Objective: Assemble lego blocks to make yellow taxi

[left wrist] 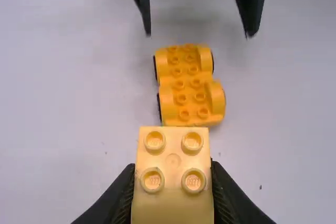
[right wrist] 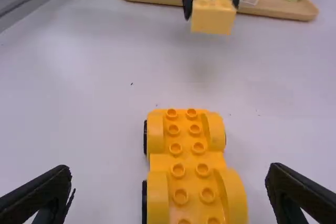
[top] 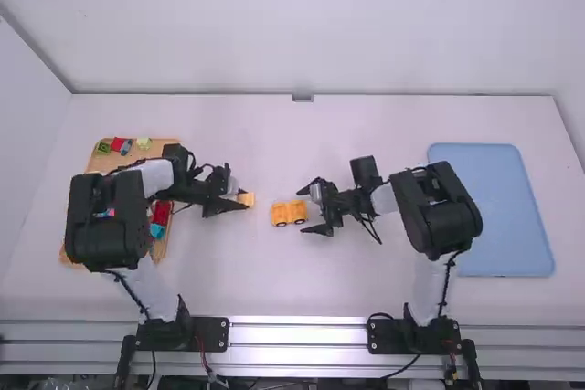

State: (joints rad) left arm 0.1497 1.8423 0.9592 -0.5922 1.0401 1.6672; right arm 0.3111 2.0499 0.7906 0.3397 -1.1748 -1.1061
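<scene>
My left gripper is shut on a pale yellow block, left of the yellow car base on the table. My right gripper stands open at the car base's right side, with nothing held. In the left wrist view, the studded yellow block is between the fingers of my left gripper, and the car base lies beyond it. In the right wrist view, the car base extends between the spread fingers of my right gripper; the held block hangs above the table farther off.
A wooden tray with several coloured blocks lies at the left, partly under the left arm. A blue tray lies at the far right, beside the right arm. White walls bound the table's back and left.
</scene>
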